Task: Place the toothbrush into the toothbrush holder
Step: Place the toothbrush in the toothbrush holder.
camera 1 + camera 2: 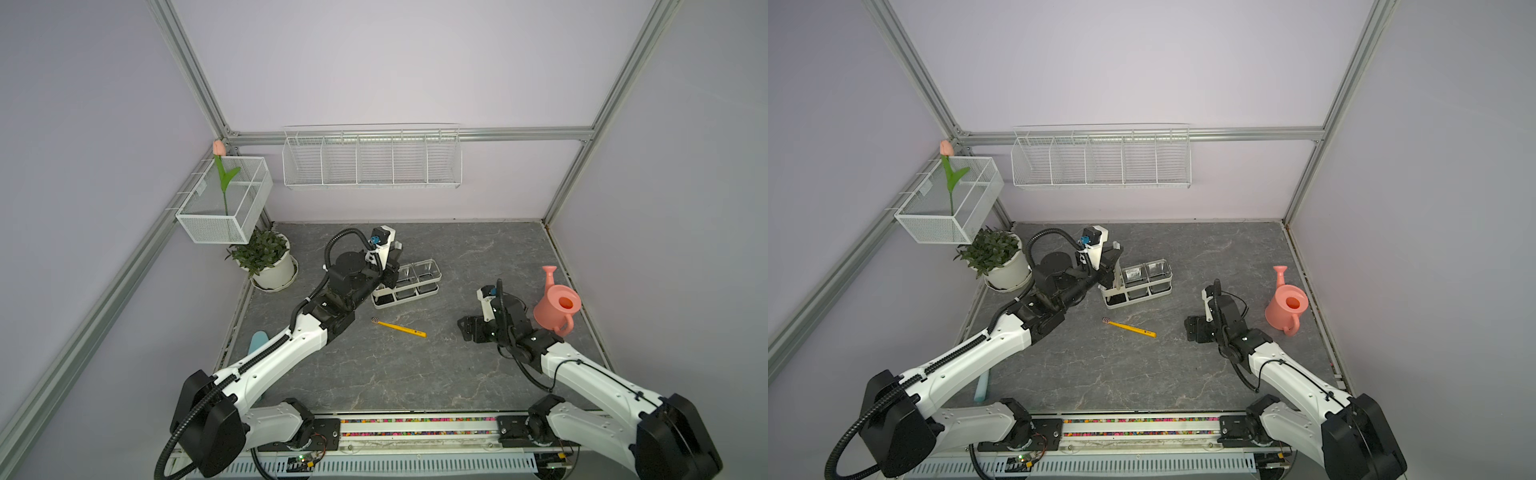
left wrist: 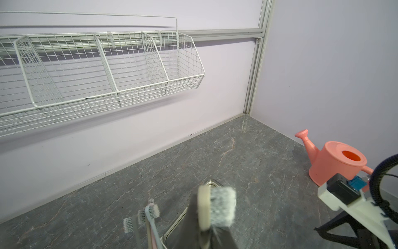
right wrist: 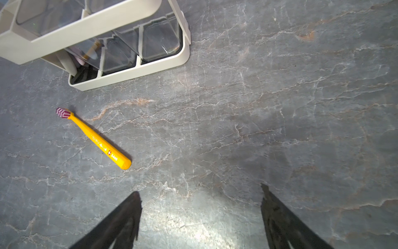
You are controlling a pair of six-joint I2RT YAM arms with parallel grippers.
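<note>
My left gripper (image 1: 390, 272) (image 2: 206, 234) is shut on a cream-handled toothbrush (image 2: 203, 205) with grey-white bristles, held head-up over the left end of the toothbrush holder (image 1: 417, 284) (image 1: 1144, 284) (image 3: 129, 72). The holder is a cream rack with two clear cups, and a cup rim (image 2: 175, 223) shows beside the fingers. Several other brushes (image 2: 151, 212) stand in its end bin. A yellow toothbrush (image 1: 399, 327) (image 1: 1128, 327) (image 3: 94, 139) lies flat on the table in front of the holder. My right gripper (image 1: 465, 328) (image 3: 200, 191) hovers open and empty to its right.
A pink watering can (image 1: 557, 307) (image 2: 336, 163) stands at the right edge behind my right arm. A potted plant (image 1: 266, 262) sits at the back left under a white mesh box (image 1: 224, 203) with a tulip. A long wire basket (image 1: 372, 160) hangs on the back wall.
</note>
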